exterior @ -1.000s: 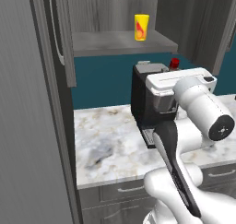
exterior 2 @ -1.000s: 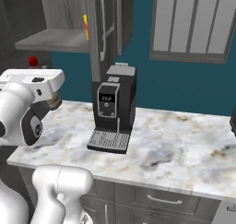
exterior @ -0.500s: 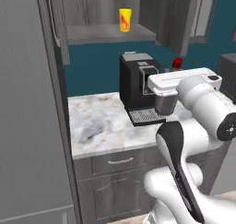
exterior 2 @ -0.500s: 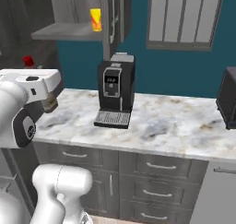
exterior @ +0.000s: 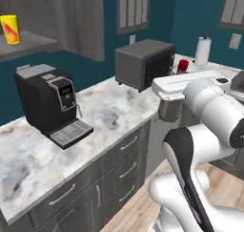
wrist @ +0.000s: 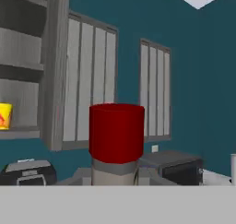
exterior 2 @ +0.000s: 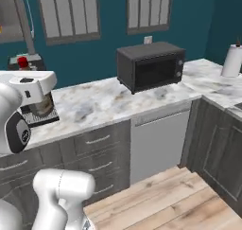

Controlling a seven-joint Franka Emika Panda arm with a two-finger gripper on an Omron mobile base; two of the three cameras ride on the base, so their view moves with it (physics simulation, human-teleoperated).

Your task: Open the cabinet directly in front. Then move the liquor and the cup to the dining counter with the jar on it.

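The cabinet (wrist: 27,57) stands open, and one yellow cup (exterior: 10,29) sits upright on its lower shelf; in the hand view the cup (wrist: 4,116) shows at the left edge on that same shelf. Whether the cup holds anything cannot be told.

One bottle of liquor (wrist: 116,144) rises straight up in front of the hand camera, its red cap above a clear greyish neck. The same red cap (exterior: 182,66) peeks over the white hand in the left base view, and again above the hand in the right base view (exterior 2: 22,62). The bottle's body is hidden behind the hand, so its contents cannot be seen.

The gripper (exterior: 170,107) is carried well above the floor, just off the edge of the marble tabletop (exterior: 109,111), with the forearm level and the elbow bent back toward the base. The jaws are narrowed and pinch the bottle, which stands upright between them; the fingertips themselves are out of sight.

On the tabletop there is one black coffee machine (exterior: 47,104) near the cabinet and one dark microwave (exterior 2: 151,66) farther along, well apart. One paper towel roll (exterior 2: 233,60) stands on the far corner stretch. Below the tabletop run grey drawers (exterior 2: 94,146). Two shuttered windows (exterior 2: 108,13) sit in the teal wall.
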